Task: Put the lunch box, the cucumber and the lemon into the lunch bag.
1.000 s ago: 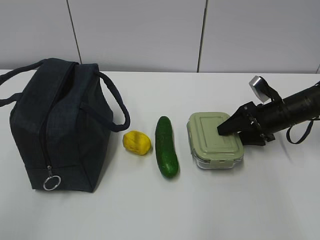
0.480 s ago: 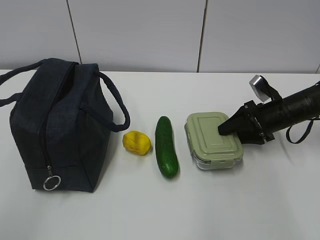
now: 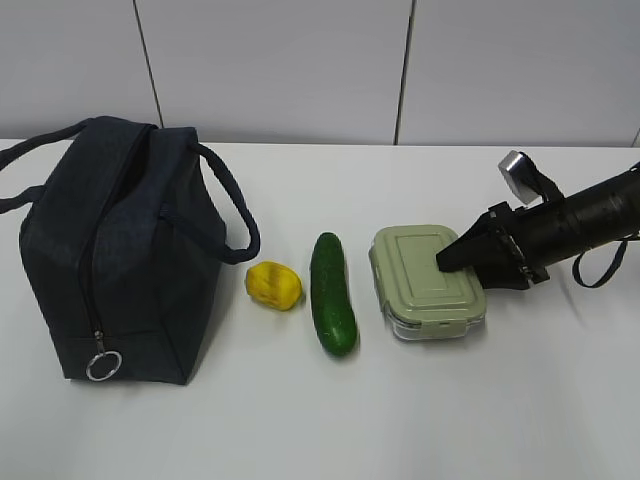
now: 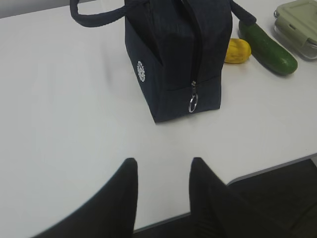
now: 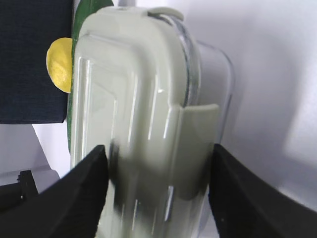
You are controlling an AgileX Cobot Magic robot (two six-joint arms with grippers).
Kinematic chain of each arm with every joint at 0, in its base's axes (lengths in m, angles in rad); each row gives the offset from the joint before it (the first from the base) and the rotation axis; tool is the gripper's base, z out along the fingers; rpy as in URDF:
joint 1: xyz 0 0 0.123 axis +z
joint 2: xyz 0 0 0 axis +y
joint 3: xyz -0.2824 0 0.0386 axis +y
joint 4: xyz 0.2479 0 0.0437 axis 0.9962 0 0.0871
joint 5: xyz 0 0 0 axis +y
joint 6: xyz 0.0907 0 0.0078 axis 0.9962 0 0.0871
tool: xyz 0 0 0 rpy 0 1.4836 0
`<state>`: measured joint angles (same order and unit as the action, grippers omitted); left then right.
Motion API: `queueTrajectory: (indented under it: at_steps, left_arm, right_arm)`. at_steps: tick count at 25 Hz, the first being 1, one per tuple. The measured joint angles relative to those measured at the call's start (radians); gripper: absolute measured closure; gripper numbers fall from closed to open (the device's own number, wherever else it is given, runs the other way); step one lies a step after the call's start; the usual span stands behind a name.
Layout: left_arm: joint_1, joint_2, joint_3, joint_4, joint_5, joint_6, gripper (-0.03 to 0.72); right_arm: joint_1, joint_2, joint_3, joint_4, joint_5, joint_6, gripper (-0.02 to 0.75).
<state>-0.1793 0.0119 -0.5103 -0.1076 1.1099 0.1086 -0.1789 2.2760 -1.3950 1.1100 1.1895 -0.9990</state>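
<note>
The right gripper (image 5: 156,186) has its two black fingers (image 5: 84,191) set on either side of the lunch box (image 3: 428,280), closed against its long right-hand side so that the box is clamped between them. In the right wrist view the sage-green lid fills the gap from one finger to the other. The lunch box stands on the white table (image 3: 320,420), at the right end of the row of things.

The left gripper (image 4: 161,166) hangs above bare table near the front edge, its fingers (image 4: 126,186) parted with nothing between them.

Just left of the lunch box lies the cucumber (image 3: 332,292), pointing away from the camera, close to the box without touching it. The lemon (image 3: 273,285) lies to the left of the cucumber, near the foot of the lunch bag (image 3: 115,250). The navy bag stands upright at the left end of the table, its zipper (image 4: 196,44) drawn closed, and the silver ring pull (image 3: 103,365) hangs low on the end face. One loop handle (image 3: 232,215) arches out towards the lemon.
</note>
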Motion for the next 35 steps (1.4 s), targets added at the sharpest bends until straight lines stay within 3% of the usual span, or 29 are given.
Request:
queueTrajectory:
  at_steps: [9,16,35]
  left_arm:
    - [0.000,0.000,0.000,0.000,0.000,0.000,0.449]
    - [0.000,0.000,0.000,-0.002,0.000,0.000,0.449]
    - [0.000,0.000,0.000,-0.002,0.000,0.000,0.449]
  right_arm:
    - [0.000,0.000,0.000,-0.002,0.002,0.000,0.274]
    - [0.000,0.000,0.000,-0.005,0.011,0.000,0.336]
    - [0.000,0.000,0.000,-0.005,0.011,0.020,0.355]
